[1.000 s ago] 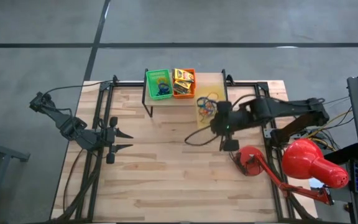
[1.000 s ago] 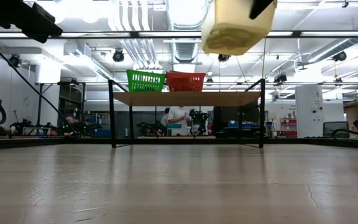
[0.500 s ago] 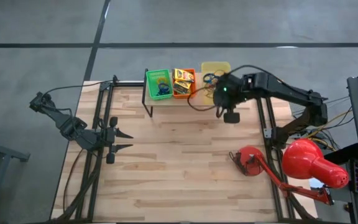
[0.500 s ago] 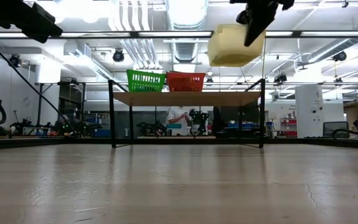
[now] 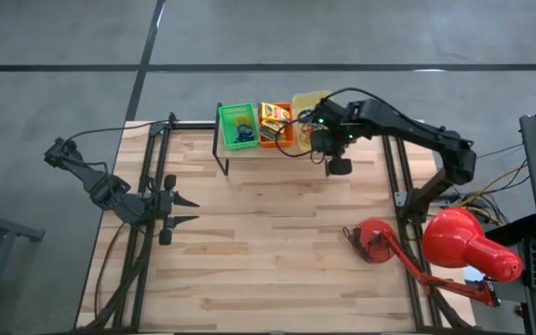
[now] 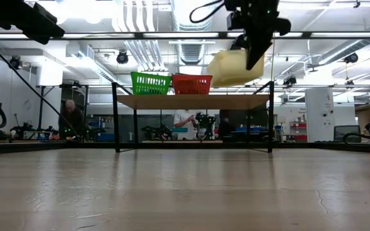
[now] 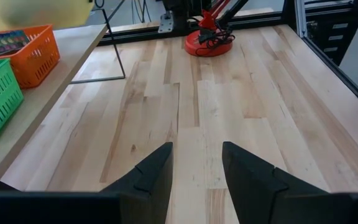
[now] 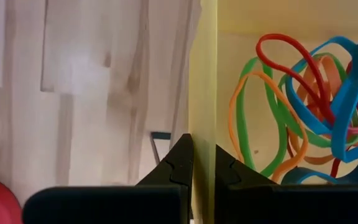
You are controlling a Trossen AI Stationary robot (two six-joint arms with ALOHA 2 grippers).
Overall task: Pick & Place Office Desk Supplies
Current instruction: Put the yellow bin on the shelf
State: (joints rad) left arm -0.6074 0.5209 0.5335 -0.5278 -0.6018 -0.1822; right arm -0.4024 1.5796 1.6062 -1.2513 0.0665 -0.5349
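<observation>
- Two arms are seen, but only the right gripper (image 5: 322,138) is at work: its jaws are closed on the thin wall of a yellow tray (image 8: 203,81), as the right wrist view shows, with one finger on each side of the wall.
- Held so, the yellow tray (image 6: 234,67) hangs tilted in the air over the right end of the shelf (image 6: 191,101) that stands along the far edge of the tabletop (image 5: 268,242).
- Several rubber bands (image 8: 303,106), red, blue, green and orange, lie tangled inside the tray, just across the gripped wall from the jaws.
- Next to the tray's landing spot the orange tray (image 5: 274,124) and then the green tray (image 5: 238,126) are already set on the shelf, side by side, with printed boxes (image 5: 273,119) visible in the orange one.
- The relation that matters, by judgement: the free shelf space lies beneath the held tray and just right of the orange tray, so the tray would have to be levelled and lowered there without its near side catching the orange tray.
- The tilt is the risk; the loose bands could slide toward the low side.
- The left gripper (image 5: 186,210) is parked near the tabletop's left edge, well apart from the shelf, with jaws apart and nothing between them.
</observation>
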